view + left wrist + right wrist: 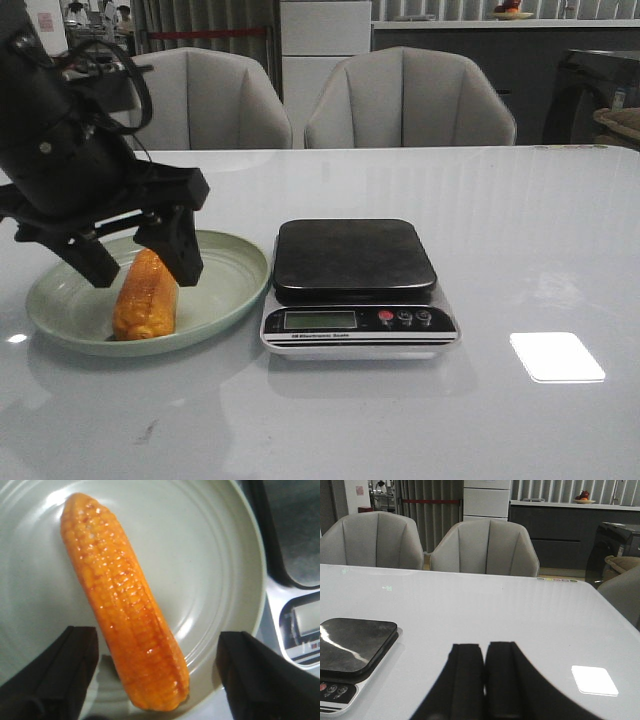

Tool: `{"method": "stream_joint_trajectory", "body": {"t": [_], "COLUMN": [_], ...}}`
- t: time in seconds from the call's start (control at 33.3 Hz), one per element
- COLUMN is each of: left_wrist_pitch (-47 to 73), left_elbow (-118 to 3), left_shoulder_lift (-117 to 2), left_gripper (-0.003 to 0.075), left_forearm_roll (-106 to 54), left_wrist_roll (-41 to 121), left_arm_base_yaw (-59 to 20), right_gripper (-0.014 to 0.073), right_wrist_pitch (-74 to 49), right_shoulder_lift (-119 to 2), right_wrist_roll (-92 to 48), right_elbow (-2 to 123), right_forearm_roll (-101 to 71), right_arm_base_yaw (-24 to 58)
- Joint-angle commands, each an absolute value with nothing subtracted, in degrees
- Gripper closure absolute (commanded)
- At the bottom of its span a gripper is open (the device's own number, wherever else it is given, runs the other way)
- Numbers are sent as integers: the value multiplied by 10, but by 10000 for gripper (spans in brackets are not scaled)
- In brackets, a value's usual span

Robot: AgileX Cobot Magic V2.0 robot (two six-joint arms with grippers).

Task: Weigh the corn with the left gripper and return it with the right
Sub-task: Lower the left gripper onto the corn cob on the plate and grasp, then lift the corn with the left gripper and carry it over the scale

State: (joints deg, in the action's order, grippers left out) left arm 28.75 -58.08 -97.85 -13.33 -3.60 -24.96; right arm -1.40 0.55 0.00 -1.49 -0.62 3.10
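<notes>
The orange-yellow corn (146,296) (122,600) lies on a pale green plate (225,290) (210,555) at the table's left. My left gripper (140,262) (157,672) hangs just above it, open, one black finger on each side of the cob's near end and neither touching it. A black-topped kitchen scale (355,285) (295,560) (350,655) stands right of the plate with nothing on its pan. In the right wrist view my right gripper (484,652) is shut with nothing in it, high over bare table to the right of the scale. It is outside the front view.
Two grey chairs (410,100) stand behind the table's far edge. A bright patch of reflected light (556,357) lies on the table right of the scale. The plate's rim sits close to the scale's left side.
</notes>
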Motion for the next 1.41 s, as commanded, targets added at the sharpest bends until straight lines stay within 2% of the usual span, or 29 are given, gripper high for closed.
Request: {"method": "stream_joint_trajectory", "body": {"t": [0.0,0.15,0.3,0.42,0.9,1.02,1.26,1.38], "left_wrist_pitch": [286,309,327,349,327,327,296,275], "left_elbow": [-613,-636,-669,-715,-817,-833,-837,-837], "left_shoulder_lift": [-988,-1021,-1023,-1020,-1051,-1073,-1092,-1092], "left_gripper": [228,324,505,608,595,526,272,244], "left_forearm_roll": [-143,-143,-144,-144,-180,-208,-244,-264], "left_wrist_roll": [-40,-40,-40,-40,-40,-40,-40,-40], "left_arm_base_yaw": [-253,-253,-253,-259,-369,-375,-376,-376], "right_gripper": [439,439,439,439,439,439,439,439], "right_wrist_pitch": [30,30,30,30,30,30,30,30], "right_shoulder_lift": [16,16,16,16,16,16,16,16], "right_wrist_roll": [0,0,0,0,0,0,0,0], "right_elbow": [-20,-20,-20,-20,-20,-20,-20,-20], "right_forearm_roll": [-3,-3,-3,-3,-3,-3,-3,-3], "right_arm_base_yaw": [32,32,32,32,32,32,32,32]}}
